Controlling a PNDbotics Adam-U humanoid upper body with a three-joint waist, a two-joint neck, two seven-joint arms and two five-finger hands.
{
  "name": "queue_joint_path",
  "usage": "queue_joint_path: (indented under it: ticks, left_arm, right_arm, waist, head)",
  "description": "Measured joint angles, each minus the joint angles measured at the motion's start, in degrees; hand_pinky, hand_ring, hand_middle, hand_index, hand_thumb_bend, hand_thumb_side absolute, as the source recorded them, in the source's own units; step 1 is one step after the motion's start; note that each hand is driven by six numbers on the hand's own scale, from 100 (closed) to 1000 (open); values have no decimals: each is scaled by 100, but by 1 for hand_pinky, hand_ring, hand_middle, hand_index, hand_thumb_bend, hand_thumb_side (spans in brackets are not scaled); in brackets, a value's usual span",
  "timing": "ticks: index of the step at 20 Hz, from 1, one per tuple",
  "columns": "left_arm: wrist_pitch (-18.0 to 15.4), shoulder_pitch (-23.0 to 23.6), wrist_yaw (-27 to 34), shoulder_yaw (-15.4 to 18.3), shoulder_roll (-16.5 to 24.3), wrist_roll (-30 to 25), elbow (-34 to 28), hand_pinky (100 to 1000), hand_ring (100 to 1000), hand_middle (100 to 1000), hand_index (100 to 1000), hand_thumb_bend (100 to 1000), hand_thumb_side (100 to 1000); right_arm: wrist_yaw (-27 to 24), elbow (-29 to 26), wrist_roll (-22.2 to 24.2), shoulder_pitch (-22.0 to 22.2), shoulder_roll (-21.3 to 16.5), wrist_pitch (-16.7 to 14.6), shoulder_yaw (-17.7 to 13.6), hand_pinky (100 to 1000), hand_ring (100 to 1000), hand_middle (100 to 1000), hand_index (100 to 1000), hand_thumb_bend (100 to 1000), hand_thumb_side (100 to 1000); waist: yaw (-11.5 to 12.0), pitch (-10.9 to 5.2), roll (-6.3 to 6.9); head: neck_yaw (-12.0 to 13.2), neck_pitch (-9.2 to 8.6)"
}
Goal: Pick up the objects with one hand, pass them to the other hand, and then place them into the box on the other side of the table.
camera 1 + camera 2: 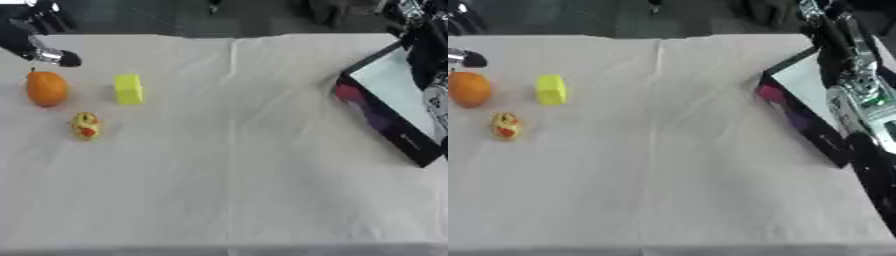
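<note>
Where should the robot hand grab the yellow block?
Probably across the two long flat sides of the yellow rectangular block, coming down from above. It lies alone on the white tablecloth, apart from the round orange fruit and the small yellow and red object, so fingers have room on both sides. The left robot hand is nearest.

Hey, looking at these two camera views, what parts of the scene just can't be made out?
- Left hand: only some dark fingers and part of the hand show in the left eye view; the left edge cuts off the rest, so its pose is unknown.
- Right hand: its arm crosses the box in the right eye view; the fingers can't be distinguished.
- Box interior: partly covered by that arm and cut by the right edge.
- Small yellow and red object: too blurred to identify.
</note>
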Motion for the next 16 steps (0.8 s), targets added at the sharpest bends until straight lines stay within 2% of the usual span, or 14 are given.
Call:
queue_joint_path:
  ticks: [4,11,16]
  left_arm:
    - [-80,-174,-386,-173,-224,-68,271,841,874,845,849,605,397]
    - [-449,-227,-1584,-285,-533,-85,796,843,895,862,860,655,274]
    - [-669,-227,-2075,-269,-671,-85,1082,842,894,862,866,658,255]
  right_arm:
    - [0,15,17,-4,46,6,30,948,889,907,892,317,553]
    - [2,33,41,-2,88,16,38,948,889,906,892,317,557]
    - [8,35,72,-2,91,31,64,949,889,906,892,317,558]
  waist:
    - [-24,-10,29]
    - [-42,-11,29]
    - [-42,-11,25]
  head:
    - [31,0]
    - [39,-1]
    - [41,-1]
